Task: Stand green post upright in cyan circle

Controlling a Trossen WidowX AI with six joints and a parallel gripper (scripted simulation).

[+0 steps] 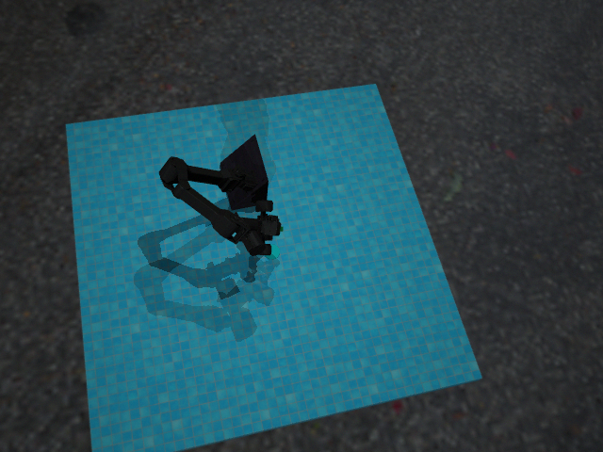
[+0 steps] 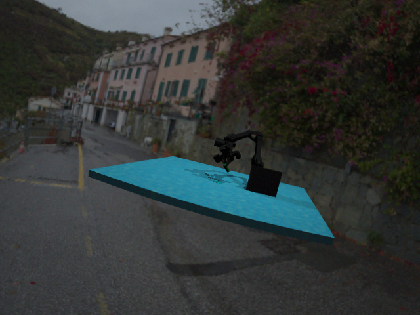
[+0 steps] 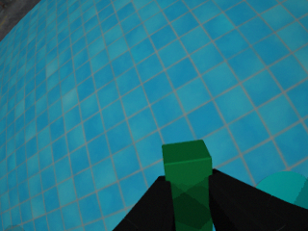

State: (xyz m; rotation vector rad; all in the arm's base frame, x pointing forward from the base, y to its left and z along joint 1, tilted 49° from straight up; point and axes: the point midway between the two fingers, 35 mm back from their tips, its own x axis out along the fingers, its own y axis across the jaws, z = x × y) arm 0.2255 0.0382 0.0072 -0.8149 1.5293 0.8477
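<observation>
One green post (image 1: 281, 228) (image 2: 226, 167) (image 3: 188, 188) tilted above the cyan circle's (image 1: 274, 251) (image 2: 217, 182) (image 3: 283, 187) level, gripper (image 2: 225, 164) (image 3: 188, 183) pinched narrowly around it, presumably for standing.

The green post (image 1: 281, 228) (image 2: 226, 167) (image 3: 188, 188) is a slim, square-edged bar with a flat end, gripped and held above the blue tiled surface. It is tilted, neither upright nor lying flat, and stands outside the cyan circle (image 1: 275, 251) (image 2: 218, 182) (image 3: 283, 184) as seen from above, on its far side. The circle is a flat, plain disc marking on the tiles; in the wrist view it lies right of the post, with a shadow across part of it.
</observation>
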